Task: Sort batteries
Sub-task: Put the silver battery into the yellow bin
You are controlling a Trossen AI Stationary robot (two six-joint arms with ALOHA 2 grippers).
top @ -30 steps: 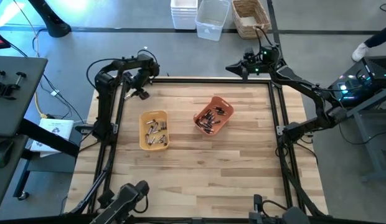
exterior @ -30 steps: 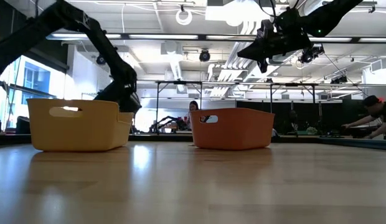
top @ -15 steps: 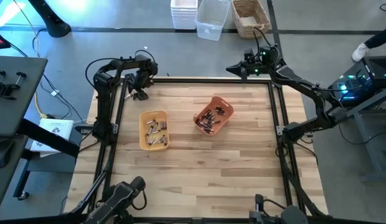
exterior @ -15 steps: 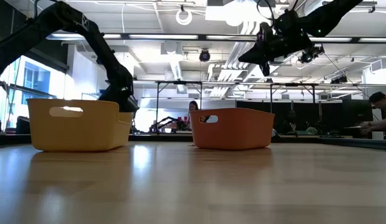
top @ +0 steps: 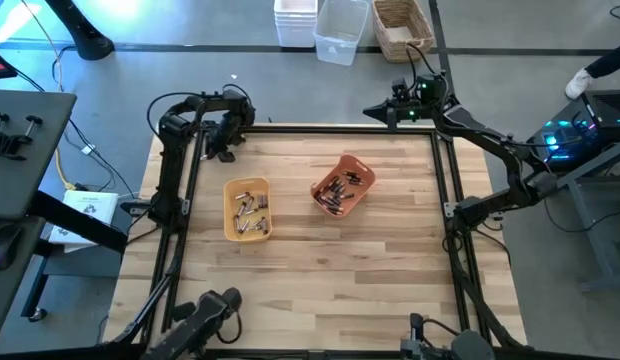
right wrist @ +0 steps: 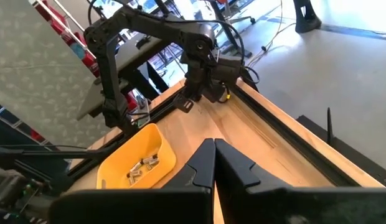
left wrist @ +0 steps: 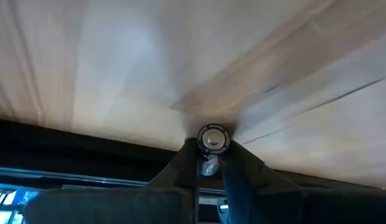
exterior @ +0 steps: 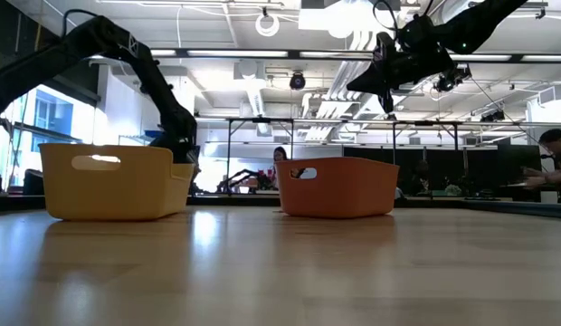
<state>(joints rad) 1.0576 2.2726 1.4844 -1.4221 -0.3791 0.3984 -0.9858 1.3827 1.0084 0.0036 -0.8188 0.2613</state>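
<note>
My left gripper is over the table's far left corner, shut on one small silvery battery, with the wood close beyond it. My right gripper hangs raised above the far right corner, shut and holding nothing; its fingers meet in the right wrist view. A yellow tray and an orange tray stand flat mid-table, each holding several batteries. In the low view the left gripper is partly hidden behind the yellow tray. My left gripper pinches the battery between its two fingers. One round end faces the wrist camera and part of the body shows between the fingers. The fingers point down at the table. Whether the battery touches the wood cannot be told.
A dark frame rail runs along the far edge and down both sides. Bare wood stretches in front of the trays. Clear bins and a wicker basket sit on the floor beyond the table. People show far off in the room.
My left gripper has lowered slightly toward the table, staying by the far left corner. The trays and my right arm have kept still.
</note>
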